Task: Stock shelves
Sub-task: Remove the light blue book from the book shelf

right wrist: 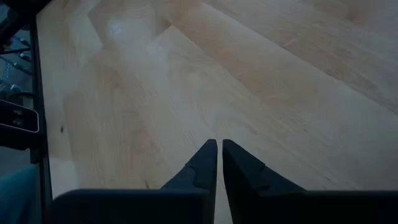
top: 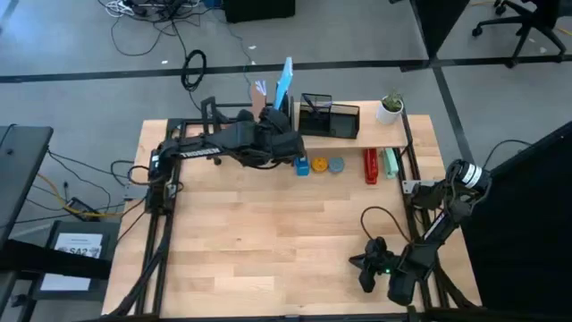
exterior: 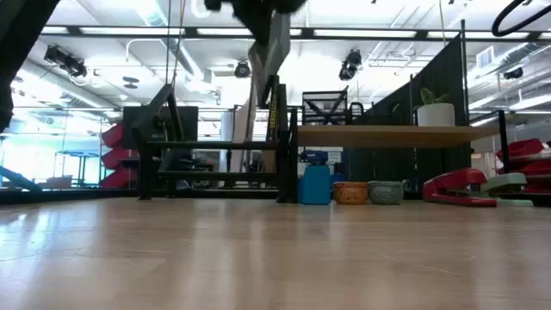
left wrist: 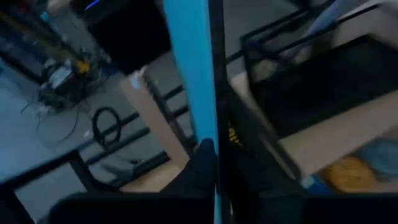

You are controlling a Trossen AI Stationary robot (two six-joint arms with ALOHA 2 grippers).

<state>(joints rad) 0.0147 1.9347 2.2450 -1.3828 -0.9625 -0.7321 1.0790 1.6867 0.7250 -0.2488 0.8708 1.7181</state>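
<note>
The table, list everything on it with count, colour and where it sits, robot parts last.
wooden plank shelf: one, light wood on black legs, back right of the table.
black rack: one, black, back left, beside the plank shelf.
mesh organizer: one, black, on the plank shelf.
potted plant: one, white pot, plank shelf's right end.
blue folder: one, upright, in the left end effector.
blue container: one, under the plank.
small baskets: two, tan and grey, right of the blue container.
staplers: two, red and pale green, under the plank's right end.
left end effector: shut on the folder at the rack.
right end effector: shut, front right, above bare table.
</note>
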